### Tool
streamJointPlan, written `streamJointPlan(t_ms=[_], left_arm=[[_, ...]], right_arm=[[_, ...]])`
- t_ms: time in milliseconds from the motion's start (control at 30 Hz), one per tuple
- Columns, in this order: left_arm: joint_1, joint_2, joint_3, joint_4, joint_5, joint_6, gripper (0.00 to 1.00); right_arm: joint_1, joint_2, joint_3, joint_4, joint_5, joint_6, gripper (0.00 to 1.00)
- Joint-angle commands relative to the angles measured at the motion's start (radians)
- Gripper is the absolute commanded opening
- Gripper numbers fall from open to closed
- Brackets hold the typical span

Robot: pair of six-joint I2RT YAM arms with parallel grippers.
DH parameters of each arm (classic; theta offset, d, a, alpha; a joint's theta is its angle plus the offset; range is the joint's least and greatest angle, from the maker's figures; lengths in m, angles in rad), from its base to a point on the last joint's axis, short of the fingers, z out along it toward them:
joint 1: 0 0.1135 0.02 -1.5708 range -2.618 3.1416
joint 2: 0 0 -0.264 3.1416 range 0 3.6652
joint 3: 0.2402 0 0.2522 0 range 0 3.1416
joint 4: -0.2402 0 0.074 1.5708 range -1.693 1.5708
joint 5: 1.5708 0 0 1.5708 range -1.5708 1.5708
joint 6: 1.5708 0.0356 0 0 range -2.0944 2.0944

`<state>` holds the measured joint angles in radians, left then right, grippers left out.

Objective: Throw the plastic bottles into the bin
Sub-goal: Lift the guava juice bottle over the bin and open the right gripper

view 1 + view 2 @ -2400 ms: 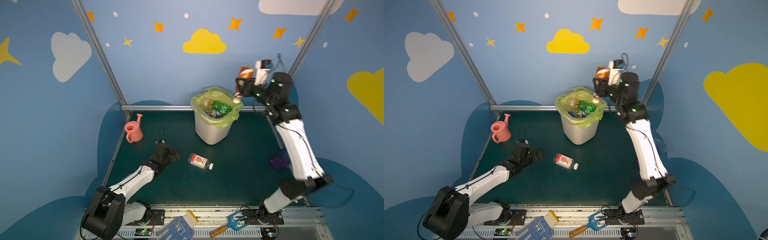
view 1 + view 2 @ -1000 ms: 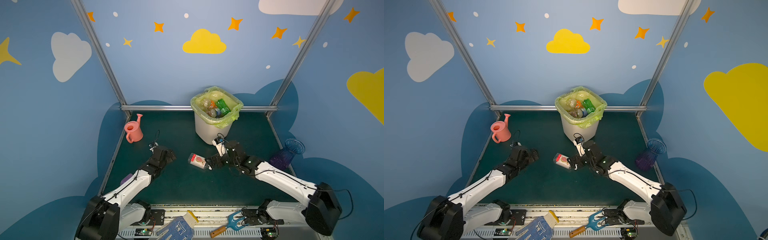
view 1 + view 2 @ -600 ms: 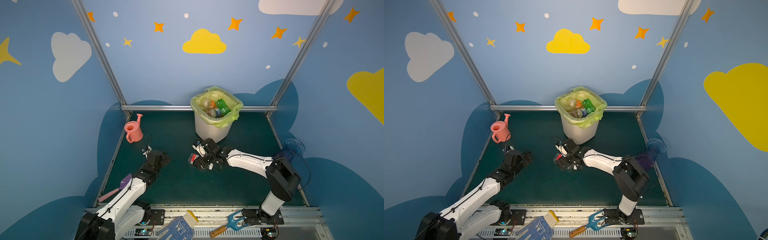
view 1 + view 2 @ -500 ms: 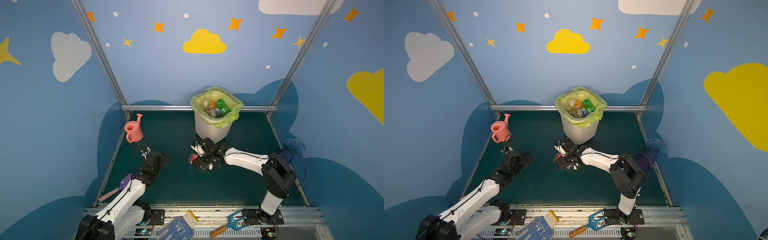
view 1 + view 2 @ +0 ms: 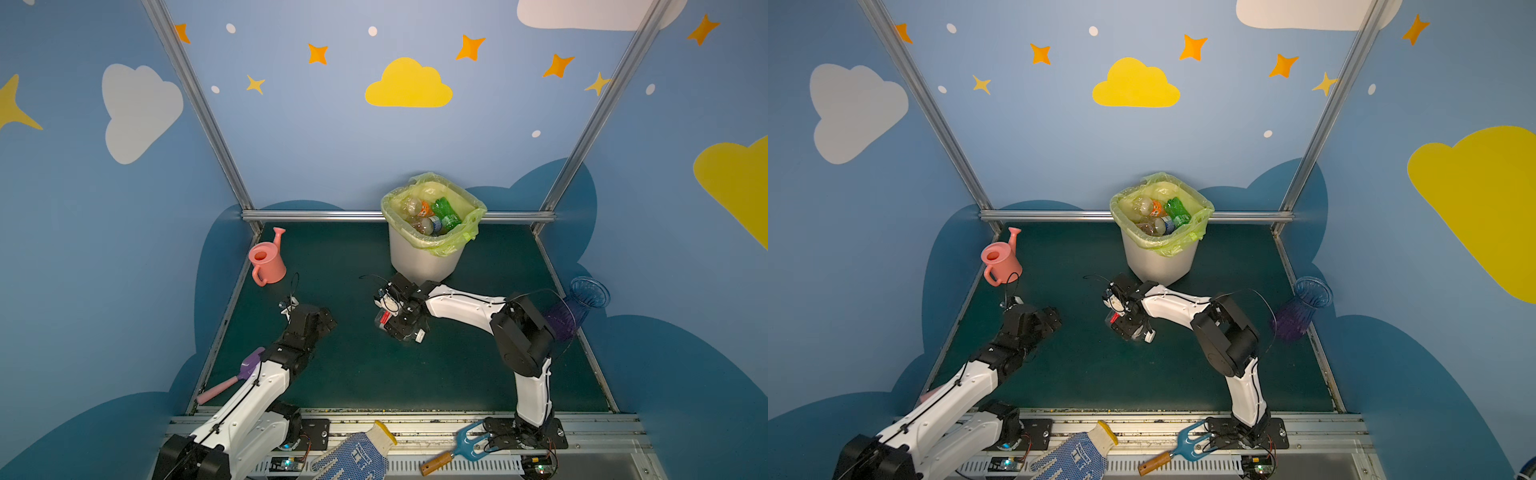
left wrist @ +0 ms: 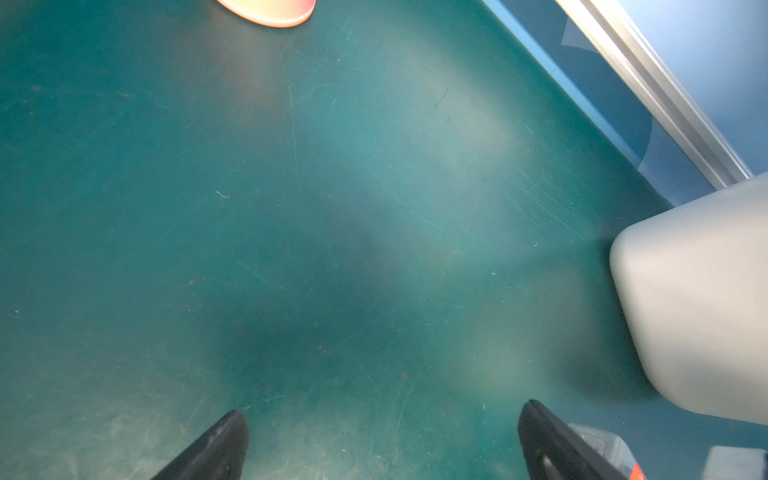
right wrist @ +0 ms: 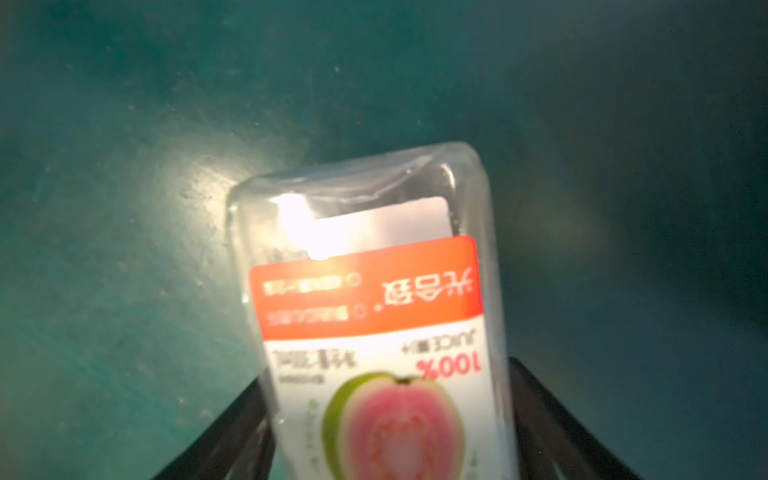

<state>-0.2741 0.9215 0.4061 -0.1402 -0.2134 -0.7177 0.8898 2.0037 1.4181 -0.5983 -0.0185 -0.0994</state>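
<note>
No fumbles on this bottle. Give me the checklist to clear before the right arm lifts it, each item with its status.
1. The juice bottle sits between the fingers of the right end effector: ok.
2. Grip tight enough to lift: cannot tell.
3. The left end effector is open, empty and apart from the bottle: ok.
4. The bin stands upright, mouth uncovered: ok.
5. The bottles in the bin lie below its rim, leaving room: ok.
</note>
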Motion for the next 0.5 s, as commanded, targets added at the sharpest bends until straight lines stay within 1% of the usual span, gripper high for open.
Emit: streamJointPlan(t_ms=[0, 100, 267, 367, 467], left_arm=[[0.009, 0.002, -0.012, -0.009, 0.002, 0.013, 1.00], [0.013, 0.001, -0.015, -0.008, 0.002, 0.015, 1.00], [0.021, -0.001, -0.021, -0.007, 0.006, 0.015, 1.00], [0.025, 0.000, -0.024, -0.001, 0.008, 0.014, 1.00], [0.031, 0.012, -0.024, 0.012, 0.012, 0.017, 1.00]], right_arm=[[0.011, 0.029, 0.039, -0.084, 0.011, -0.024, 0.70], [0.012, 0.045, 0.059, -0.101, 0.014, -0.025, 0.67], [0.006, 0.031, 0.082, -0.110, 0.024, -0.006, 0.53], [-0.001, -0.043, 0.089, -0.102, 0.026, 0.006, 0.50], [-0.010, -0.166, 0.102, -0.091, 0.039, 0.007, 0.48]])
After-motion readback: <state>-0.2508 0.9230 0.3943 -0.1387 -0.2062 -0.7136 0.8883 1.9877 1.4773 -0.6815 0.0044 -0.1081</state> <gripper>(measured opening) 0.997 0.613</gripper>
